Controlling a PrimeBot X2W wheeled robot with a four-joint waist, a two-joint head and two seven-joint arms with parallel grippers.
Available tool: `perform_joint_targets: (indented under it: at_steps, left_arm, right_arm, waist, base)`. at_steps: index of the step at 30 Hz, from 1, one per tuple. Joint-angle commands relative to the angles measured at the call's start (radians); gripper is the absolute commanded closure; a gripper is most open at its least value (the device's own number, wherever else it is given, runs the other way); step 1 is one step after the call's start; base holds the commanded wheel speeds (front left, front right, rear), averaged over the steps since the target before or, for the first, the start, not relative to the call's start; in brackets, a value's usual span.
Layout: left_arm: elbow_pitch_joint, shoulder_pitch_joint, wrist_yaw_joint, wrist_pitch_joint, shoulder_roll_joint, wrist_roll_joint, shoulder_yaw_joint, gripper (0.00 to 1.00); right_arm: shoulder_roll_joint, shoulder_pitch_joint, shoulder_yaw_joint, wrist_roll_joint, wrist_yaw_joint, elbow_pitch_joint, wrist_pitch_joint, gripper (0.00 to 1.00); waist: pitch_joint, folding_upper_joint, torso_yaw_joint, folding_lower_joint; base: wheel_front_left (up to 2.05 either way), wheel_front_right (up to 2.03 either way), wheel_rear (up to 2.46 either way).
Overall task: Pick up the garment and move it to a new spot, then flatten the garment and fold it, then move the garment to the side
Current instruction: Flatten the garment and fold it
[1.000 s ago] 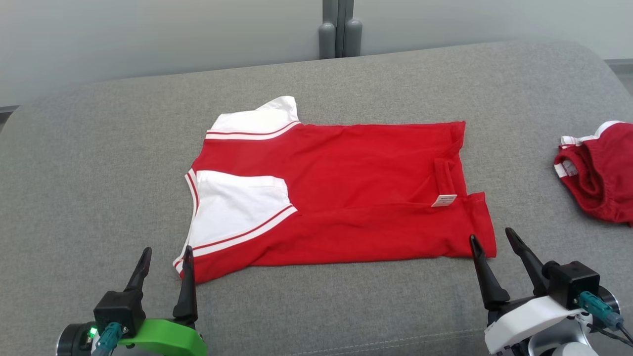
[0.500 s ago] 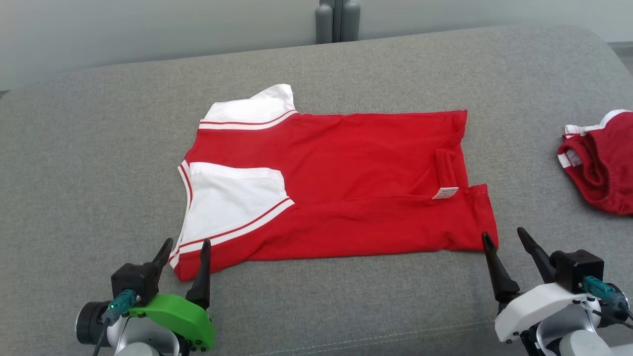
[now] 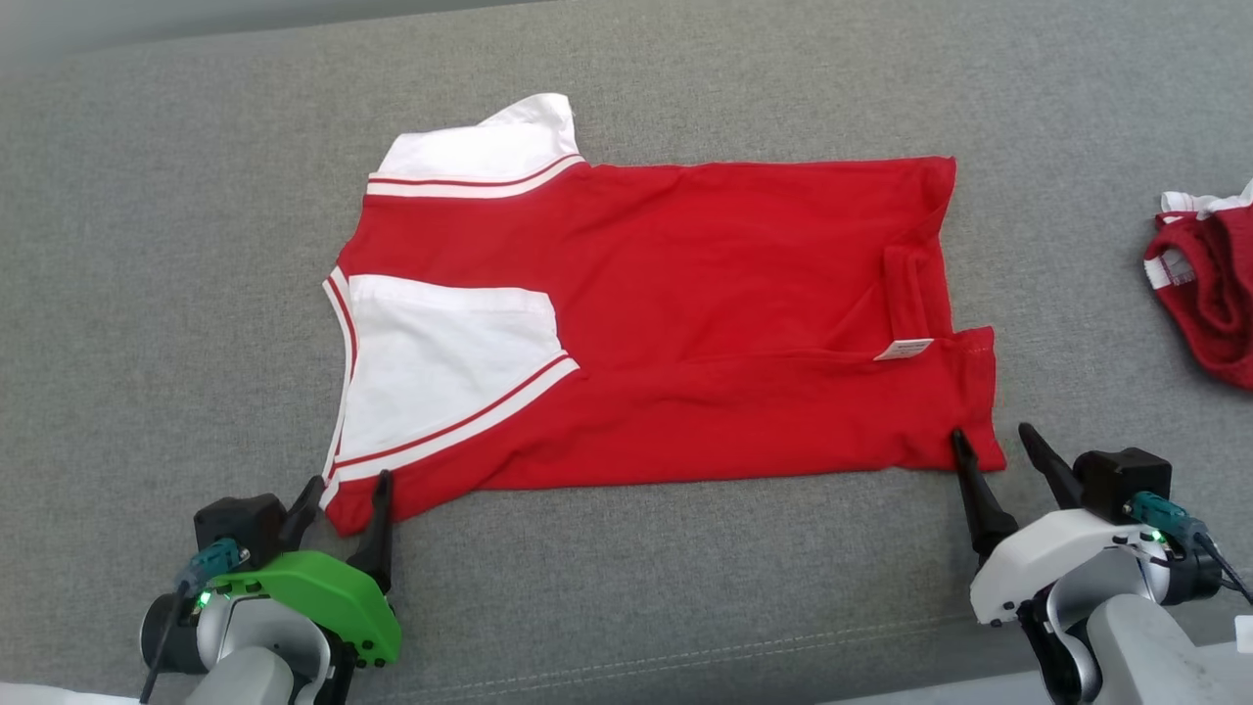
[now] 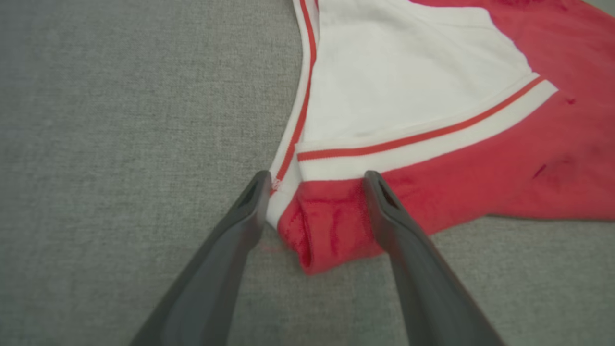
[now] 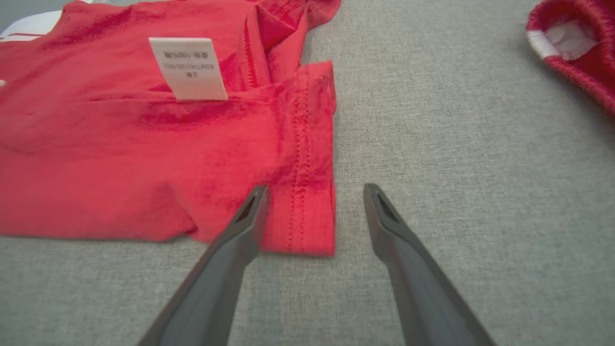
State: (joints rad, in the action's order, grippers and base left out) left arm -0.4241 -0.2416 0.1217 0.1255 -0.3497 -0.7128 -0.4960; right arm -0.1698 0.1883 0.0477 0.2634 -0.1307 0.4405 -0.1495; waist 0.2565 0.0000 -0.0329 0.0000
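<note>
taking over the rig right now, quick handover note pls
Left gripper: open, straddling the near left corner of the red and white garment, not closed on it.
Right gripper: open, around the near right hem corner.
Garment: spread on the grey cushion; a second red garment lies far right.
Done: flattened, seemingly partly folded.
To do: grip corners, finish fold, move aside.
</note>
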Motion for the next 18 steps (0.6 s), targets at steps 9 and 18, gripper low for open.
perform_joint_targets:
  at_steps: [9,18]
  left_arm:
    - [-0.007,-0.008,-0.048,-0.054,0.021,-0.068,-0.003,1.0]
    - [0.151,0.089,-0.032,-0.069,-0.016,-0.093,0.005,1.0]
  right_arm:
    - [-0.011,0.061,0.081,0.088,0.0,0.098,-0.014,1.0]
    - [-0.064,0.009,0.091,0.197,0.0,0.047,0.011,1.0]
  waist:
    - [0.006,0.0,0.013,0.0]
    - [-0.015,0.0,0.03,0.0]
  base:
    - [0.0,0.0,0.0]
    - [0.0,0.0,0.0]
